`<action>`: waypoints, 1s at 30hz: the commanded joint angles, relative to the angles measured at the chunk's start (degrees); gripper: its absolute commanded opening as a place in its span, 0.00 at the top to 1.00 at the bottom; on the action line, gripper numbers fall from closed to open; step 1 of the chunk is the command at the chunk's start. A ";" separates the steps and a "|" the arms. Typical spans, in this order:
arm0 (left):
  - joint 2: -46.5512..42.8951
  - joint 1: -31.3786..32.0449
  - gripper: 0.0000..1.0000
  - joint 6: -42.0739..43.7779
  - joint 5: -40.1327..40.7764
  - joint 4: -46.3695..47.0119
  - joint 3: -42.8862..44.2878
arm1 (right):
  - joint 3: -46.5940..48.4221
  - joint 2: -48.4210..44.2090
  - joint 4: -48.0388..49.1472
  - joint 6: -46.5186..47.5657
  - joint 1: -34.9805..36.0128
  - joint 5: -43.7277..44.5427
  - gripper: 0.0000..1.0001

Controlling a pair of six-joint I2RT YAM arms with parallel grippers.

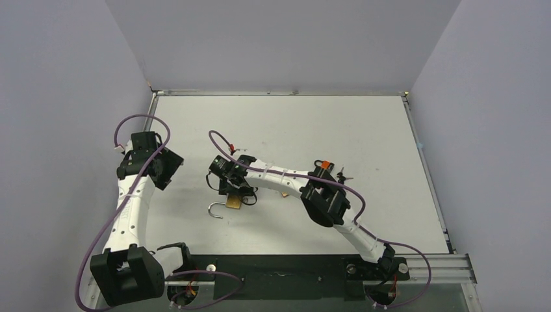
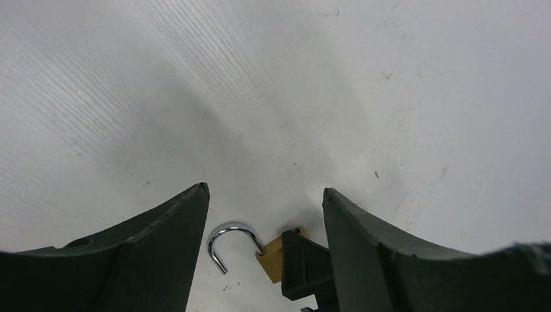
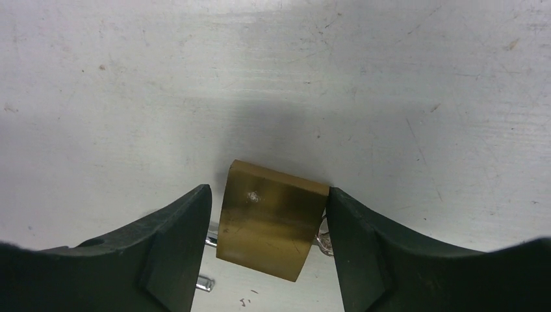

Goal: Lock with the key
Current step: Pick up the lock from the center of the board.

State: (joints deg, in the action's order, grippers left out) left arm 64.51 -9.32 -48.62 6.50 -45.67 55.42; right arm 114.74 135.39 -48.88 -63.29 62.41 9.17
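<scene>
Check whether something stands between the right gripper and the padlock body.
Nothing visible does. The right gripper straddles the brass padlock body, with one finger on each side of it. Only a thin gap of bare table shows beside the body.

Top external view: the padlock [image 1: 234,203] body lies largely in view at the right gripper [image 1: 232,190]. Most of the brass body and the shackle [image 1: 216,210] show. A small tan item [image 1: 284,194] beside the right arm [image 1: 286,177] is too small to identify.

Right wrist view: the shackle is mostly hidden behind one of the jaws, and a metal piece [image 3: 324,242] is half hidden behind the other. Contact between jaws and brass cannot be determined.

Left wrist view: the brass body is part-covered by the right gripper's dark finger [image 2: 304,263].
</scene>
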 commanded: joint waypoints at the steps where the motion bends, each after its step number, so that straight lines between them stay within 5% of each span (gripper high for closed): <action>1: -1.01 -0.62 0.37 0.33 -1.71 2.79 0.21 | 3.96 2.80 -3.37 3.31 0.44 3.76 0.41; 21: -2.05 -0.74 0.37 -0.40 -5.72 4.44 -4.45 | 8.27 6.96 -6.90 14.06 2.07 8.45 0.50; 30: -4.27 -0.65 0.38 1.93 -14.28 9.17 -9.17 | -4.46 -3.09 4.59 12.90 -2.69 -0.29 0.94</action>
State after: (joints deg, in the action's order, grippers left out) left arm 62.54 -9.58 -48.64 -1.41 -41.98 48.16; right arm 117.97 138.02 -48.80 -50.11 63.20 14.09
